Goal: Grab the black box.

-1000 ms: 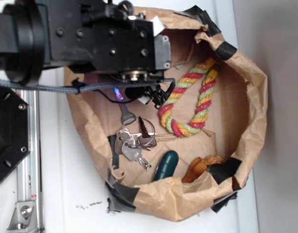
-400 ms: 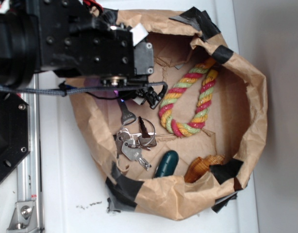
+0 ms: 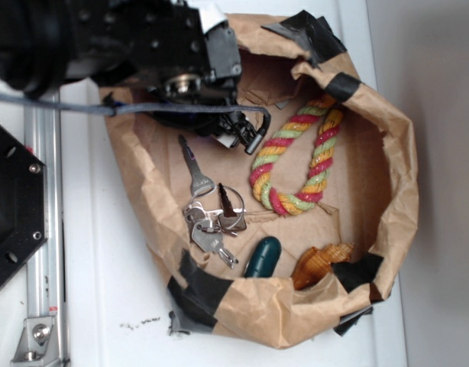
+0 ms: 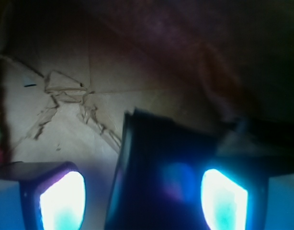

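In the wrist view the black box (image 4: 161,163) fills the lower middle, glossy and dark, lying on the brown paper floor. My gripper (image 4: 142,201) is open and straddles it. The right pad (image 4: 223,196) glows against the box's right side, while the left pad (image 4: 61,201) stands apart from the box's left edge with a strip of paper showing between them. In the exterior view the gripper (image 3: 246,136) hangs at the upper left inside the paper bag (image 3: 395,191), and the arm hides the black box there.
Inside the bag lie a red, yellow and green rope loop (image 3: 295,164), a bunch of keys (image 3: 208,218), a dark green capsule (image 3: 263,256) and a brown ridged piece (image 3: 318,264). Black tape patches (image 3: 204,294) hold the crumpled rim. A metal rail (image 3: 43,229) runs along the left.
The arm has shifted toward the top left of the exterior view, uncovering the long key. The things in the bag have not moved.
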You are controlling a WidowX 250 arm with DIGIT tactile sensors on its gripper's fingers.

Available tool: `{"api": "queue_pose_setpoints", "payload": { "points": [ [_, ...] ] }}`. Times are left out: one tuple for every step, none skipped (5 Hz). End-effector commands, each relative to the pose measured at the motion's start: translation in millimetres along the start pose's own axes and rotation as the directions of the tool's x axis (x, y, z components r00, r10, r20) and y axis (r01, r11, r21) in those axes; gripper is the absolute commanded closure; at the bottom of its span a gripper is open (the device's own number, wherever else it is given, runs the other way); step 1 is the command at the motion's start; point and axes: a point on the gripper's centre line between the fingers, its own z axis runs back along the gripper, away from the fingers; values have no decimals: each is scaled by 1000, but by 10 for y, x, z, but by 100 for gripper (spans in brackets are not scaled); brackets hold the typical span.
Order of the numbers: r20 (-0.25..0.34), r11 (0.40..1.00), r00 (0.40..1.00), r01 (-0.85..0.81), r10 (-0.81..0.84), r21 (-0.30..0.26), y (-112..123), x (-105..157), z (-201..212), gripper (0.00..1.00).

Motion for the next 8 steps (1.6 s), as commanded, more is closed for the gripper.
{"api": "queue_pose_setpoints", "payload": {
  "points": [
    [42,1000,999,29,-30,9,264,95,10,0],
    [42,998,997,58,-59,11,295,15,9,0],
    [46,998,997,62,-63,12,308,4,37,0],
    [41,998,997,59,-59,12,288,11,-29,0],
    [9,994,995,101,-101,35,242,-16,-199,0],
    [22,994,994,105,-105,15,203,-15,-127,100],
    [32,992,992,123,-123,-4,160,4,19,100],
    [46,974,974,225,-223,-43,5,17,290,100]
  ]
}}
